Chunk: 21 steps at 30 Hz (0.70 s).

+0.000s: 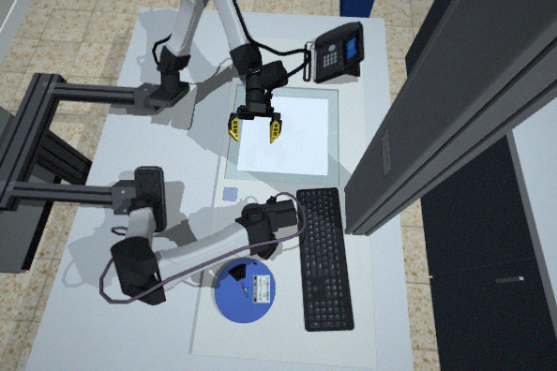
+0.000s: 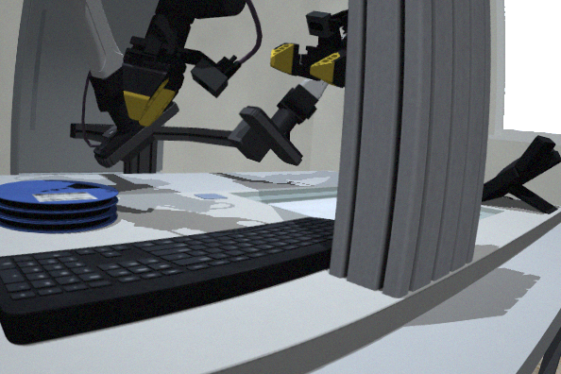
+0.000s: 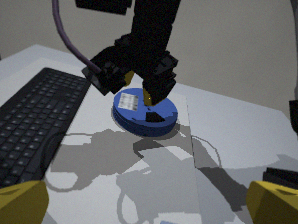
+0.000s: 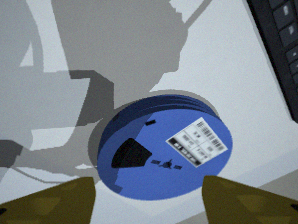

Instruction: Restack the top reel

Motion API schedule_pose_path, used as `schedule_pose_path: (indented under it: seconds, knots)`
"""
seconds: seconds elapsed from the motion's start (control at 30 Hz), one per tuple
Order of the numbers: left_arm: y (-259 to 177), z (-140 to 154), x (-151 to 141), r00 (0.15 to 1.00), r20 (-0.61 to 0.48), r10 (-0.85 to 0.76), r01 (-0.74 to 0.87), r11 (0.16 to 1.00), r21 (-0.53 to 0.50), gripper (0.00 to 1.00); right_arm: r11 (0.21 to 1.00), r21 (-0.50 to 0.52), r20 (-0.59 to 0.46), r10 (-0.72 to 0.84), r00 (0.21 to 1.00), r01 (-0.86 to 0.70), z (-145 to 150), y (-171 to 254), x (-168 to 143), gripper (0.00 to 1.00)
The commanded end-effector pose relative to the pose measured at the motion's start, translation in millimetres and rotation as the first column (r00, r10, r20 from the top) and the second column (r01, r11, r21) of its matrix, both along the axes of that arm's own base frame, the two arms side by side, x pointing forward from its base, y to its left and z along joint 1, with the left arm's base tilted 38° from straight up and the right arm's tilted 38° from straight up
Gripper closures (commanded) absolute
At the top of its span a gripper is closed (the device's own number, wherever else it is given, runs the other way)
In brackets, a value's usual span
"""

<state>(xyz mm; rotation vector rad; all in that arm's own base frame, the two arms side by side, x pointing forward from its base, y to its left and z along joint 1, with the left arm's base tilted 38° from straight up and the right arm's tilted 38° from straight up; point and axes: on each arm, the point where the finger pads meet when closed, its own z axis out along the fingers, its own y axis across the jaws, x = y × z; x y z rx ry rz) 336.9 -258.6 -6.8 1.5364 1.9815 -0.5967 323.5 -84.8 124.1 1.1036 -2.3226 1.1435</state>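
Observation:
The top reel (image 1: 234, 302) (image 2: 28, 193) (image 3: 166, 107) (image 4: 145, 187), blue with a white label facing up, lies flat on the stack's lower reels (image 2: 57, 223) (image 4: 167, 99). Their right edges line up closely in the exterior view, where the left side is cut off. In the top view the top reel hides the ones below. My right gripper (image 2: 143, 122) (image 3: 136, 94) (image 4: 148, 184) is open and empty, above the stack and clear of it. My left gripper (image 1: 254, 140) (image 2: 302, 68) (image 3: 148, 189) is open and empty, high over the glass-edged white panel (image 1: 333, 140).
A black keyboard (image 1: 323, 258) (image 2: 161, 274) (image 3: 35, 110) lies beside the stack. A small blue square (image 1: 230, 194) (image 2: 211, 196) lies between the panel and the stack. A desk phone (image 1: 335, 53) stands beyond the panel. A thick grey column (image 1: 422, 131) (image 2: 411, 118) rises past the keyboard.

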Motion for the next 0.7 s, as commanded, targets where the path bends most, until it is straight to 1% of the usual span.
schedule_pose_path:
  seconds: [0.0,0.17,0.3,0.33,0.4,0.53,0.67]
  knots:
    - [-18.2,7.4,-3.1,0.998,0.008,-0.067,0.067,0.997,-0.025,0.0,0.989,0.149,0.221,-0.023,0.975,-0.01,9.7,-14.0,-0.5,0.39]
    - [-26.0,6.3,-6.3,0.995,-0.001,-0.099,0.099,0.995,-0.031,0.0,0.96,0.281,0.417,-0.126,0.9,0.004,27.9,-40.0,-21.3,0.39]
    - [-31.4,5.0,-8.2,0.993,-0.007,-0.121,0.12,0.992,-0.034,0.0,0.93,0.369,0.534,-0.208,0.82,-0.004,39.5,-57.4,-36.4,0.39]
    - [-32.7,4.5,-8.6,0.992,-0.009,-0.125,0.125,0.992,-0.034,0.0,0.923,0.386,0.556,-0.227,0.8,-0.006,42.0,-61.5,-40.0,0.39]
    - [-32.7,4.5,-8.6,0.992,-0.009,-0.125,0.125,0.992,-0.034,0.0,0.923,0.386,0.556,-0.227,0.8,-0.006,42.0,-61.5,-40.0,0.39]
    - [-38.6,1.9,-10.3,0.989,-0.015,-0.147,0.147,0.989,-0.034,0.0,0.894,0.448,0.636,-0.311,0.707,-0.01,52.1,-78.9,-56.0,0.39]
    - [-43.3,1.2,-10.7,0.987,-0.015,-0.161,0.161,0.986,-0.033,0.0,0.879,0.476,0.669,-0.359,0.651,-0.004,56.9,-89.7,-66.0,0.39]
